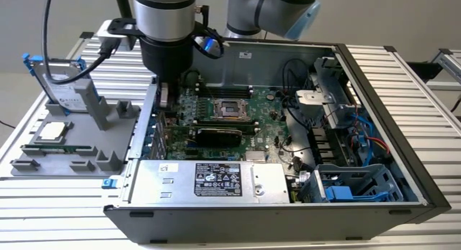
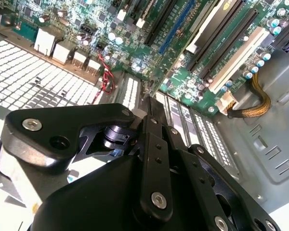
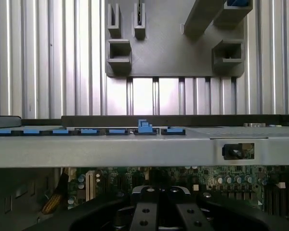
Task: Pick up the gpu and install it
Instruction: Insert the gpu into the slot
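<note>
Hovering with black metal gripper (image 2: 149, 103) fingers pressed together, empty, inside grey steel computer case (image 1: 288, 217); risking scraping green motherboard (image 1: 270, 137), possibly leaving black-shrouded rectangular gpu (image 1: 219, 134) half-seated.

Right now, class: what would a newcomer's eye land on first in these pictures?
First, the open computer case lying on the slatted metal table, its green motherboard exposed. Next, the robot arm reaching down into the case at the exterior view's left, beside a grey fixture tray holding a hard drive.
</note>
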`<state>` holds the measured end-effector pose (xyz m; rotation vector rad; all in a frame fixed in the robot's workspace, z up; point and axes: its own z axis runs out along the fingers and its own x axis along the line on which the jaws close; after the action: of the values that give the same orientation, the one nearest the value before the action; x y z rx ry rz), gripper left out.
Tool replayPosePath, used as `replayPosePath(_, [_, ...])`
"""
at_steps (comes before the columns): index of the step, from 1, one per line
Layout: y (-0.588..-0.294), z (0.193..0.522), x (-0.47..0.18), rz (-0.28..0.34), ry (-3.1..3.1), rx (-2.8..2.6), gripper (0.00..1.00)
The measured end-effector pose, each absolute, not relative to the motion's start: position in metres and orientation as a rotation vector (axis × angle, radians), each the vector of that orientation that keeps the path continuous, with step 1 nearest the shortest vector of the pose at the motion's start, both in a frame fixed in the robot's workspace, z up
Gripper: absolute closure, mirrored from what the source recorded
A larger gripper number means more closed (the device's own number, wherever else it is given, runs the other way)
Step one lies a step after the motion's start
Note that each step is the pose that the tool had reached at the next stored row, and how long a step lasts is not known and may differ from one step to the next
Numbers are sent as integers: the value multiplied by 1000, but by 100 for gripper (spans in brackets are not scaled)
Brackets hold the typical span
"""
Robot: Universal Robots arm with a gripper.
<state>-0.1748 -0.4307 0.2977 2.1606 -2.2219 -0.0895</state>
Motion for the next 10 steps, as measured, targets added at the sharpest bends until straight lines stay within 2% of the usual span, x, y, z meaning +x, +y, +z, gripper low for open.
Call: replayPosePath(10, [-433, 298, -177, -89, -2222, 2160, 100])
